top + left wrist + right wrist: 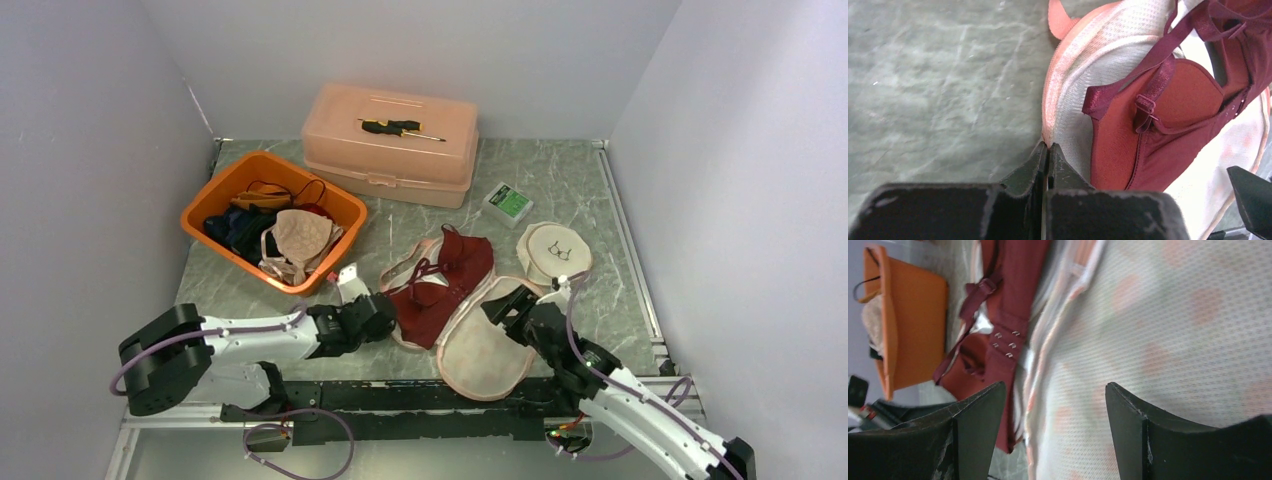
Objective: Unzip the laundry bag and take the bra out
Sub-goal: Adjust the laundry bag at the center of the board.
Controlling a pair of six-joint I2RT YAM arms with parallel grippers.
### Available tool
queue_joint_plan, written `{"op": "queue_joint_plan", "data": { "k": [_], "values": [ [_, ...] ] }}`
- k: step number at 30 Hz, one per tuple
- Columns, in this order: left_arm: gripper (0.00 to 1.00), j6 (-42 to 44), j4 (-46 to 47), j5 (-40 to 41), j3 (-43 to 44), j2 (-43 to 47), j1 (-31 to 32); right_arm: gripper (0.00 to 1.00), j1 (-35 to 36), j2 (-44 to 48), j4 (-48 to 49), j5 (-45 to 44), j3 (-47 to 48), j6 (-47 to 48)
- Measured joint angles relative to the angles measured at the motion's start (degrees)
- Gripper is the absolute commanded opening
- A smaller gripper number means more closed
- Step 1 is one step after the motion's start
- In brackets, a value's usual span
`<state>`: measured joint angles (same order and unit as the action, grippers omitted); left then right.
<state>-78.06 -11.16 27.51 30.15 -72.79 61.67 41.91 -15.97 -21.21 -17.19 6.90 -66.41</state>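
Maroon on white mesh: hard to miss the bra (pixel 440 285), spread across the left half of the bag (pixel 480 350). Already unzipped and folded out flat like a clamshell on the table (pixel 560 190), judging by the two lobes. Exposed, then, but not yet lifted off the bag.

Pinching the bag's pink rim (pixel 1050 100) with the left gripper (pixel 1048 150), with jaws pressed together on the trim at the near left edge, just beside a cup. Probably done to pin that half down and keep the mesh from riding up with a strap (pixel 1128 80).

Hovering over the right half with the right gripper (pixel 1055 400), with jaws spread wide and only mesh beneath. Cannot tell whether touching the mesh or just above. Placed close beside the bra, seemingly ready to reach left for the band near the hooks (pixel 1005 342).

Left to do: grasp the bra, lift clear. Worth watching for a strap snagging on the zip edge.
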Motion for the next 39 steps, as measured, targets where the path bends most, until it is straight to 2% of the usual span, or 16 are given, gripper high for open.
{"op": "queue_joint_plan", "data": {
  "k": [7,12,20,27,32,35,39],
  "values": [
    [0.03,-12.2,-4.2,5.5,-5.0,6.0,2.4,0.73,-1.9,-18.2,11.5,0.4,-0.2,1.0],
    [0.03,-17.3,-6.1,7.1,-6.8,8.5,3.3,0.69,-6.2,-30.4,24.9,5.2,0.3,2.1],
    [0.03,-19.3,-5.9,7.8,-7.7,9.1,4.6,0.70,-8.7,-42.1,35.3,11.4,3.1,6.3],
    [0.03,-18.8,-2.4,7.9,-7.7,5.9,4.9,0.70,-12.5,-51.8,38.9,19.6,8.2,10.2],
    [0.03,-17.5,0.0,7.9,-7.3,3.8,5.0,0.76,-13.1,-53.4,38.6,22.8,9.8,12.7],
    [0.10,-16.9,-0.3,7.8,-6.0,2.8,5.0,0.79,-13.1,-50.4,35.3,22.7,10.3,14.2],
    [0.39,-15.4,-2.6,7.5,-4.3,3.3,5.1,0.81,-13.3,-39.6,26.5,20.7,11.5,16.9]
  ]
}}
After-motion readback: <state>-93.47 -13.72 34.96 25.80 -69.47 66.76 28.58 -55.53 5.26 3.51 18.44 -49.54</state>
